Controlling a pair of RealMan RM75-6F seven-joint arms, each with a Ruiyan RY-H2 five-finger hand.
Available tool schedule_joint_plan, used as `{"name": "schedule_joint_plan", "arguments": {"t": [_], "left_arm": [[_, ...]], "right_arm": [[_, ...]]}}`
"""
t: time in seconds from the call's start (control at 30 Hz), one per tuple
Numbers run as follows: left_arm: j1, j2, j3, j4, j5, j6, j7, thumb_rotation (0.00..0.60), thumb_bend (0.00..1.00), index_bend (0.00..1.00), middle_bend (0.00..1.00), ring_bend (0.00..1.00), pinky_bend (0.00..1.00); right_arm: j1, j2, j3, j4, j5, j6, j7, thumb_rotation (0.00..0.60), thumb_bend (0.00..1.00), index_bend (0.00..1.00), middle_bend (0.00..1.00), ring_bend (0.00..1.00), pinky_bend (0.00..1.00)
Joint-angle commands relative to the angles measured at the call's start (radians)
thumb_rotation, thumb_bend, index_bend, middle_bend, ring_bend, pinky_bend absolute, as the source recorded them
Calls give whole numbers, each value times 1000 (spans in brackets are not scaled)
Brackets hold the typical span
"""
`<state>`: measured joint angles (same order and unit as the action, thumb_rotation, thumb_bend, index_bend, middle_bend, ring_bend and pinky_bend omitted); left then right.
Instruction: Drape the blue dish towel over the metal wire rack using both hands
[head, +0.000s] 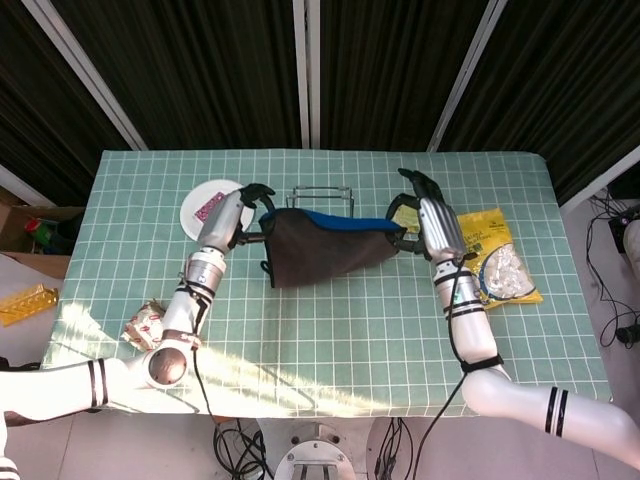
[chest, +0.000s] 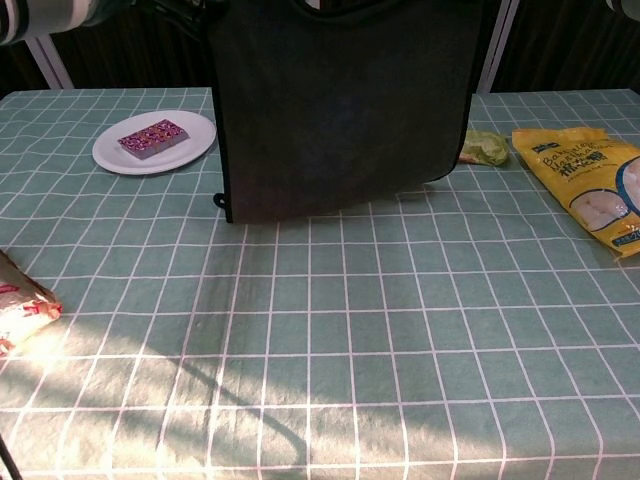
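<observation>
Worktop (head: 330, 320) covered in green cloth with white grid lines, filling the middle of the head view and most of the chest view.

Blue dish towel with dark grey underside (head: 320, 245), held stretched in the air at centre of the head view, its top edge blue, the rest hanging down as a dark sheet. In the chest view the towel (chest: 340, 100) fills the upper centre; its lower edge hangs just above the cloth.

Left hand (head: 232, 215), silver with black fingers, at centre-left of the head view; fingers (head: 258, 192) curled in, pinching the towel's left top corner. Right hand (head: 432, 218) at centre-right; fingers (head: 404, 205) pinching the towel's right top corner. In the chest view both hands lie almost wholly past the top edge.

Metal wire rack (head: 320, 192) sits just behind the towel's top edge in the head view, only its upper bar and part of the side legs showing. Whether the towel touches it cannot be told.

Yellow snack bag with white pieces (head: 495, 255) lies to the right of the right hand; seen also at right in the chest view (chest: 590, 180).

White round plate (chest: 155, 143) at upper left of the chest view, carrying a pink patterned block (chest: 152, 136).

Small crumpled green packet (chest: 485, 148) beside the towel's right edge.

Patterned wrapped packet (head: 147, 322) at lower left near the worktop's edge.
</observation>
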<state>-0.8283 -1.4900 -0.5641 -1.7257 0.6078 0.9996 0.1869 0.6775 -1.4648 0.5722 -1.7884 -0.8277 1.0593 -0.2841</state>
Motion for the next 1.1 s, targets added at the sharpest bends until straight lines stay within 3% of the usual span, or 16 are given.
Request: {"name": "schedule_joint_plan", "arguments": {"t": [0.03,0.3,0.5,1.1], "left_arm": [[-55,16,-31,66,-70,-42,13,600,599,870,280,230,317],[-145,34,-51,217,-197,-122,14,600,599,871,280,230,317],[-191,42,-38,308,-250,-164,18,600,600,871,281,230,317],[-263,49,-1,503,-327,-272,-17,600,600,872,281,230,317]], "right_arm": [[88,3,32,71,98,-38,-52,600,515,1000,115,0,0],[222,-31,46,205,212,-48,-94,600,517,1000,120,0,0],[301,-61,42,335,286,-96,-97,600,507,1000,125,0,0],[442,-167,18,598,321,-154,-53,600,498,1000,133,0,0]]}}
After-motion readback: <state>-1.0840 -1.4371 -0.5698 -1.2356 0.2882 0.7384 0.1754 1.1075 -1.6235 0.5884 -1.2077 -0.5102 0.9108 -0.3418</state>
